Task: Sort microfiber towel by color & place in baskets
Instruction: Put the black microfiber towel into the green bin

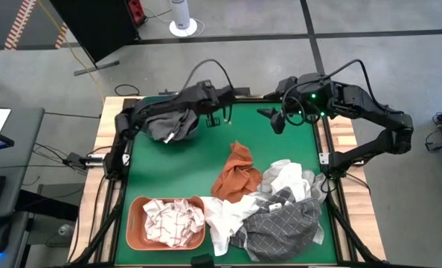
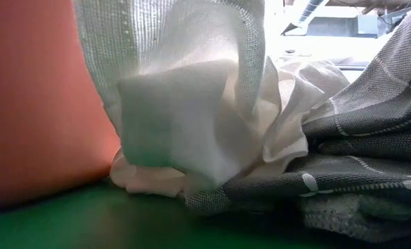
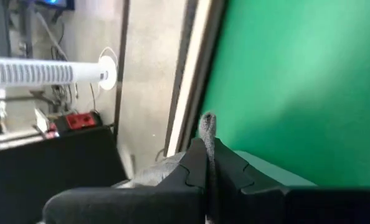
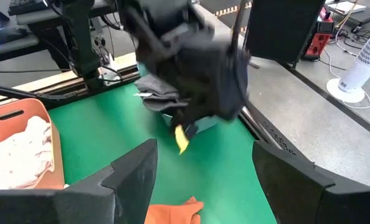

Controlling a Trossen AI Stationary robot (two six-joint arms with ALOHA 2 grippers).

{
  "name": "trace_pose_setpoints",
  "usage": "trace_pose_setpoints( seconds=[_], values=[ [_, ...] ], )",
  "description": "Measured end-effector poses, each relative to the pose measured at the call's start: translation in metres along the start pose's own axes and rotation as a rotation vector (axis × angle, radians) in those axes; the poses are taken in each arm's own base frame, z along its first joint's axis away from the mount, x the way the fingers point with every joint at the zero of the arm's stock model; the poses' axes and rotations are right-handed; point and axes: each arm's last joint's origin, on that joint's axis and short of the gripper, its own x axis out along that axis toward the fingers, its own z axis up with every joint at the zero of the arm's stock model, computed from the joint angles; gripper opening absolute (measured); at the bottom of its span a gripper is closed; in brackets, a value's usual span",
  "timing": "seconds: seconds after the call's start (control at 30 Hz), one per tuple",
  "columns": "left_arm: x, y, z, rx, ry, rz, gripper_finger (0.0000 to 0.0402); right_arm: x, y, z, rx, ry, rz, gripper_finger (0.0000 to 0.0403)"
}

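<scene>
White cloth (image 2: 192,117) fills the low view beside the salmon tub (image 1: 137,227). Left claw (image 3: 207,163) pinches a dark grey towel (image 1: 169,125) over the teal tub at the worktop's (image 1: 295,141) far edge. Right claw (image 1: 278,120) hangs spread.

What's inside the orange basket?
The orange basket holds crumpled white checked towels, filling most of it. Whatever lies beneath them, including the basket's floor, is covered and can't be seen.
</scene>
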Motion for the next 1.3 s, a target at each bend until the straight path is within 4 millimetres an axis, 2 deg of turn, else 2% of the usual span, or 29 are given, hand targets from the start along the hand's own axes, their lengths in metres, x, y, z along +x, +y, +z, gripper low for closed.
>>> trace_pose_setpoints(
  seconds=[0.23, 0.4, 0.67, 0.83, 0.9, 1.1, 1.3],
  values=[
    [-0.027, 0.042, -0.018, -0.288, -0.057, -0.022, 0.0001, 0.0, 0.0, -0.001, 0.002, 0.01, -0.002, 0.0291],
    [-0.043, 0.061, -0.041, -0.367, 0.005, -0.114, 0.0, 0.0, 0.0, -0.002, 0.005, 0.018, -0.003, 0.0291],
    [-0.062, 0.072, -0.085, -0.393, 0.235, -0.439, 0.0, 0.0, 0.0, -0.002, 0.008, 0.018, -0.003, 0.0291],
    [-0.076, 0.074, -0.089, -0.407, 0.144, -0.677, 0.0, 0.0, 0.0, -0.002, 0.005, 0.018, -0.003, 0.0291],
    [-0.081, 0.075, -0.091, -0.404, 0.126, -0.714, 0.0, 0.0, 0.0, -0.002, 0.0, 0.018, -0.004, 0.0291],
    [-0.072, 0.075, -0.092, -0.367, 0.122, -0.751, 0.0, 0.0, 0.0, -0.002, -0.004, 0.016, -0.003, 0.0291],
    [-0.028, 0.065, -0.113, -0.349, 0.293, -0.768, 0.0, 0.0, 0.0, -0.002, -0.003, 0.016, -0.003, 0.0291]
  ],
)
